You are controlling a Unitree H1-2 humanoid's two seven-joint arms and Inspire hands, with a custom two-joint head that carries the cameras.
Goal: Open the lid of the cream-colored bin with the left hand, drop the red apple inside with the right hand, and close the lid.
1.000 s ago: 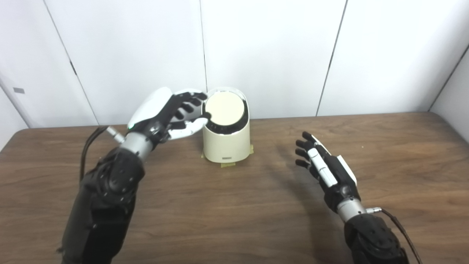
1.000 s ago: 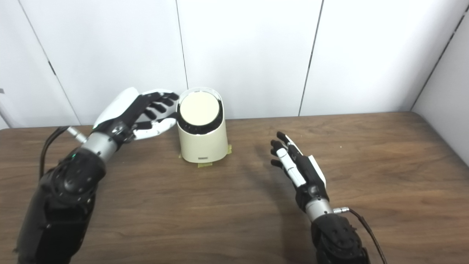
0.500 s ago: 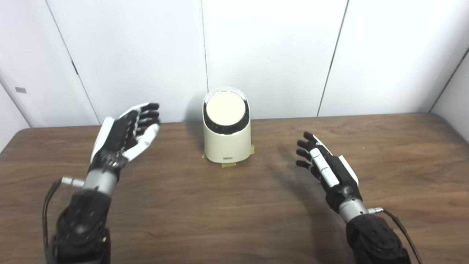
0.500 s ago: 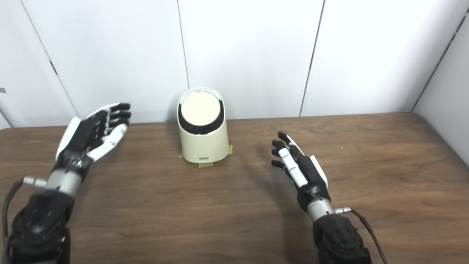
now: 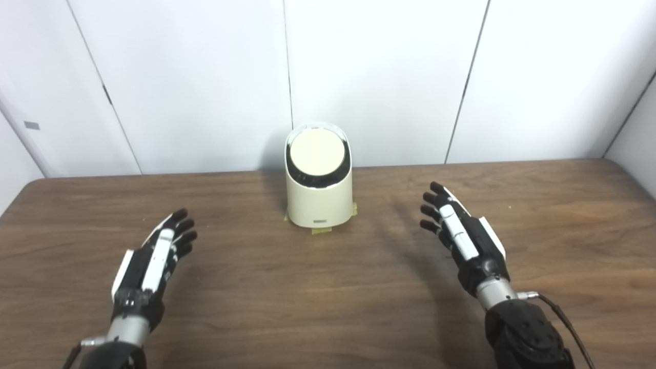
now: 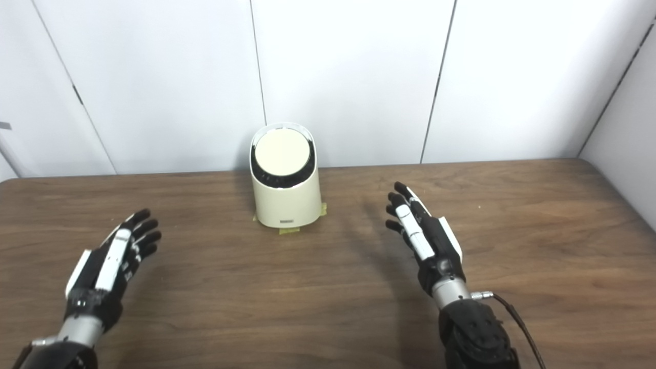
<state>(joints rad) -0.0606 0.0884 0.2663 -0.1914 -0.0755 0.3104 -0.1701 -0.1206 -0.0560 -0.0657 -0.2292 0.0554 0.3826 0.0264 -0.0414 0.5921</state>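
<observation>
The cream-colored bin [image 5: 319, 197] stands at the back middle of the table, its round lid [image 5: 316, 152] lying shut in the slanted top. My left hand [image 5: 154, 261] hovers low over the table at the front left, well away from the bin, open with fingers stretched forward and nothing in it. To the right of the bin my right hand [image 5: 461, 238] is open too, palm turned inward, holding nothing. No red apple shows in either view.
Yellow tape tabs [image 5: 321, 230] stick out under the bin's base. The brown wooden table [image 5: 328, 302] runs to a white panelled wall [image 5: 379, 77] just behind the bin. A cable [image 5: 561, 318] trails from my right wrist.
My left hand has left the lid's edge, swung back left and dropped low toward the table's front. The lid stays shut. The right hand has barely moved.
</observation>
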